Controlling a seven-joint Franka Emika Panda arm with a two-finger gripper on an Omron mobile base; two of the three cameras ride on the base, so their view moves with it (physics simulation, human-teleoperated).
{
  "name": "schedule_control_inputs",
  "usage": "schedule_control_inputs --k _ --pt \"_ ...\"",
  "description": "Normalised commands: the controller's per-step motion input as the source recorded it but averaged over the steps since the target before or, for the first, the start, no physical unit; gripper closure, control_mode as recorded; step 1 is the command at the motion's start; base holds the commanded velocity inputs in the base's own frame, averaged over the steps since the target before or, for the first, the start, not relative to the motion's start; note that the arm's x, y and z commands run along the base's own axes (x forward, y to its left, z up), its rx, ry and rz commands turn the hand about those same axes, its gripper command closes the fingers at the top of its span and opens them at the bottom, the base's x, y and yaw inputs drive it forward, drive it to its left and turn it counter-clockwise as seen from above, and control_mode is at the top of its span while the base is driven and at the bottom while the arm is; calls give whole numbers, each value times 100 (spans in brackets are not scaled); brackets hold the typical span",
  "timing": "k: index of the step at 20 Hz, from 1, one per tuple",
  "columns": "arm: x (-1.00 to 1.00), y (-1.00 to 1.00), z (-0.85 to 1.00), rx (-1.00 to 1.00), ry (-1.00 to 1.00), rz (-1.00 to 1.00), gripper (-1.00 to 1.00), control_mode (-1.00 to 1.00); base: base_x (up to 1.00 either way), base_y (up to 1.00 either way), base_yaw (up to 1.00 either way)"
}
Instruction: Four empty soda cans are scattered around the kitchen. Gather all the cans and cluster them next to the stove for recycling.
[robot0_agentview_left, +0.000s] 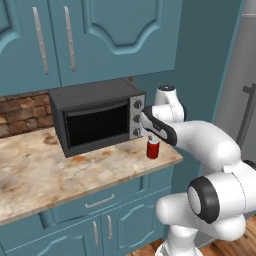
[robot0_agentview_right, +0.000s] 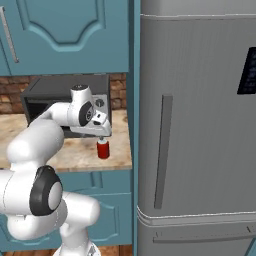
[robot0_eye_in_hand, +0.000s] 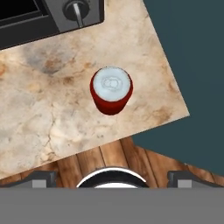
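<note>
Red can (robot0_eye_in_hand: 111, 90) clear all round; toaster oven (robot0_agentview_left: 97, 116) near behind; counter edge (robot0_eye_in_hand: 144, 129) seemingly close.

We see flat, even, bright rendered light, sharp throughout, with only a faint soft shadow on the counter (robot0_agentview_left: 60, 170).

From my base views I can see the pincer's fingertips just above the red can (robot0_agentview_left: 153, 149), the toaster oven (robot0_eye_in_hand: 48, 17) is cut off by the hand view's top edge, and the bench (robot0_agentview_left: 45, 175) runs off the left edge.
</note>
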Motion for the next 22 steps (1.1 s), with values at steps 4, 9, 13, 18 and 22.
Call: schedule_control_inputs --k 4,9,13,18,22 --pt "12 -1 -15 0 -3 0 -100 -100 0 0 0" --pt "12 -4 -14 0 0 0 -100 -100 0 0 0" --pt "19 -6 -16 0 0 1 -100 -100 0 0 0" --pt "24 -5 -15 0 1 4 -100 -100 0 0 0" --pt "17 -1 -15 0 1 3 -100 -100 0 0 0"
